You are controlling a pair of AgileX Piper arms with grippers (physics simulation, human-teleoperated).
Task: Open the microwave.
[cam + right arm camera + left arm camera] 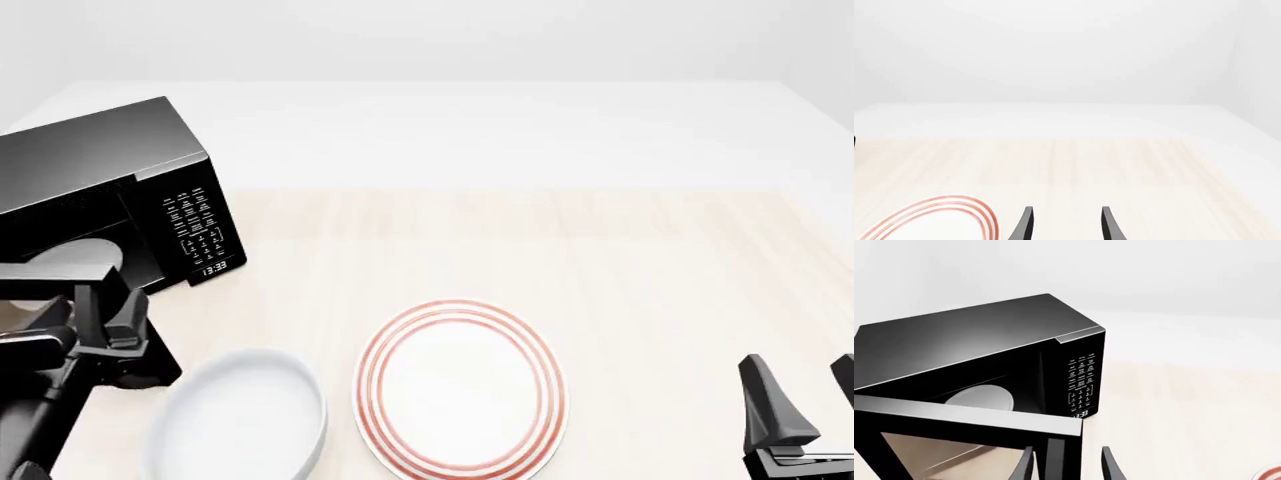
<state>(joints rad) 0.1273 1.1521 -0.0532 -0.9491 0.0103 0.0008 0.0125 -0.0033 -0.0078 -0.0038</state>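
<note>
The microwave (pixel 94 170) stands at the table's far left, glossy black, with its keypad (pixel 1081 380) and display facing right. Its glass door (pixel 954 420) is swung out toward me, and a white turntable (pixel 981 397) shows inside. My left gripper (pixel 1067 467) is open. The door's free edge with the black handle (pixel 1061 457) stands between its fingers, and a gap shows on one side. In the front view the left gripper (pixel 114 325) sits at the door's (pixel 54 272) outer end. My right gripper (pixel 801 400) hovers open at the near right, holding nothing.
A white plate with red rings (pixel 461 390) lies near the front middle. A white bowl (pixel 240 415) sits to its left, close beside the left arm. Pale wood tabletop (pixel 641 260) stretches to the right and back.
</note>
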